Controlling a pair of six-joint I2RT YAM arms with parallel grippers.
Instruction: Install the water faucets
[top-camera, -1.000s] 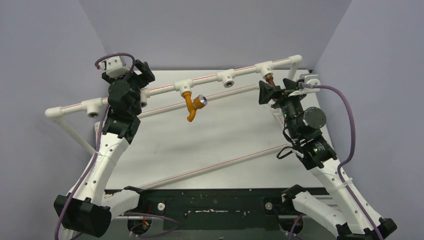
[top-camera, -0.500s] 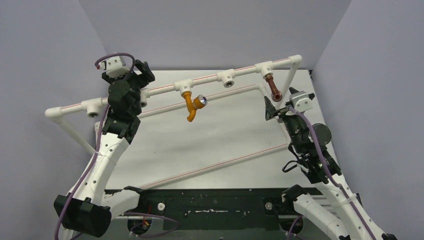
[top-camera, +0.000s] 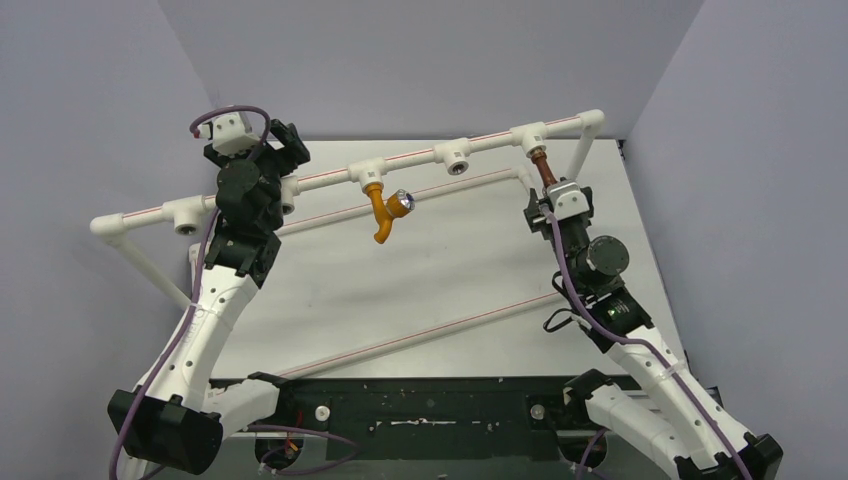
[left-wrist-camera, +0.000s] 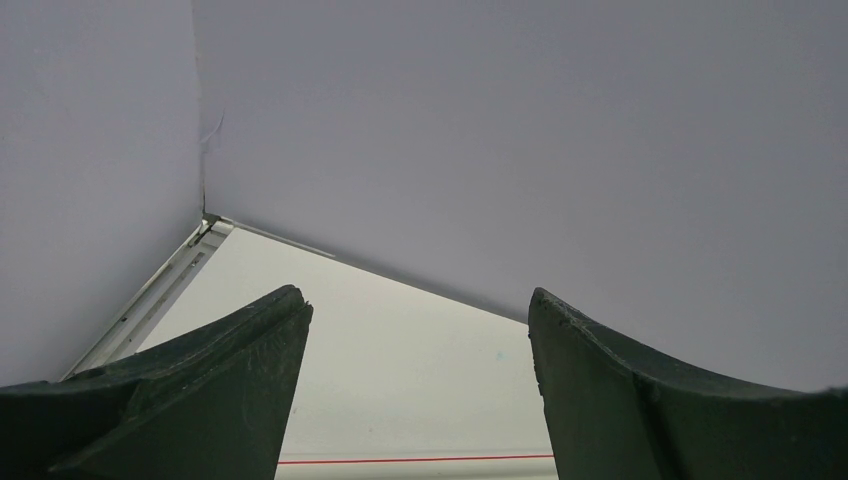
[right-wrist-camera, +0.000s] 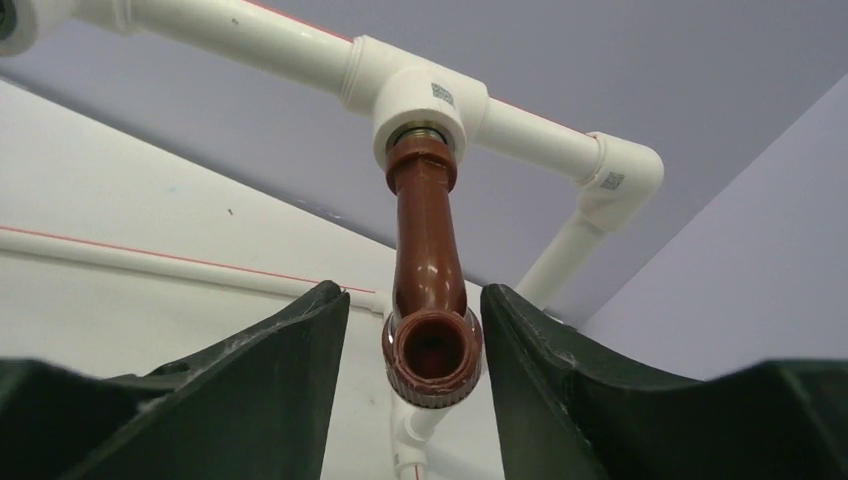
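Glossy red-brown bent faucet (right-wrist-camera: 428, 260), white T-socket (right-wrist-camera: 420, 105)

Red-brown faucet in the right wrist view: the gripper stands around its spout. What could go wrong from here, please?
1. The right gripper brackets only the lower spout end of the red-brown faucet, with a gap on one side. Closing off-centre could let the spout slip out or push the faucet sideways.
2. The faucet sits in the white T socket. Turning it at an angle may jam the joint or strain the pipe.
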